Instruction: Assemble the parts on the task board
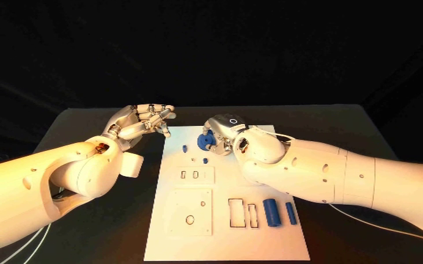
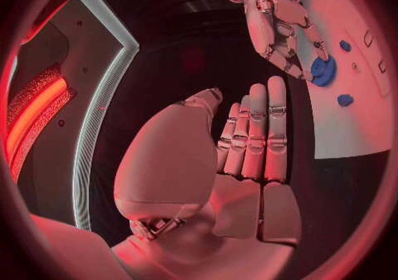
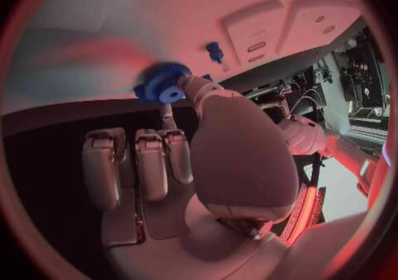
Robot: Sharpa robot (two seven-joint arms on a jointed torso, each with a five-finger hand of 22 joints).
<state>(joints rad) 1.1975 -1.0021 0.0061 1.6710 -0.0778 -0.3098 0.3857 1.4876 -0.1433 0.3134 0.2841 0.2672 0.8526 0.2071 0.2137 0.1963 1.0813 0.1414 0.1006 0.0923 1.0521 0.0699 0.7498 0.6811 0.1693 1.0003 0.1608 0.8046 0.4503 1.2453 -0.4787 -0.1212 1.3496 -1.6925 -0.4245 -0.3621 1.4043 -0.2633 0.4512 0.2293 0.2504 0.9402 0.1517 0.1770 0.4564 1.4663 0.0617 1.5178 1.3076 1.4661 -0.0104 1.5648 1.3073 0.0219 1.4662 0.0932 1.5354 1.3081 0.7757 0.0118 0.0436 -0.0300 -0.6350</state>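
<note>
The white task board [image 1: 198, 239] lies lengthwise on the black worktop [image 1: 88, 123], its long axis running from the bottom of the head view up toward the middle of the frame. The right robot hand [image 1: 231, 134] sits over the board's upper end, just right of centre, and pinches a blue gear [image 1: 208, 141] at the gear's rim. In the right wrist view the blue gear [image 3: 163, 83] is caught between the thumb and a fingertip, its toothed edge and pale centre hole turned toward the camera, just above the board; whether it touches the board cannot be told.

The left robot hand [image 1: 143, 120] hovers beside the board's upper left corner, above the worktop, fingers mostly extended and together, grasping nothing; the left wrist view shows its fingers [image 2: 257, 131] nearly straight side by side, pointing away from the palm.

Near the gear, two small blue pegs [image 1: 185, 149] stand or lie on the board, left of and below it. At the lower right of the board two blue cylinders [image 1: 272, 213] lie side by side, long axes parallel to the board's long edge, next to rectangular slots [image 1: 236, 212]. A raised white block [image 1: 191, 212] with a round hole occupies the lower left part of the board.
</note>
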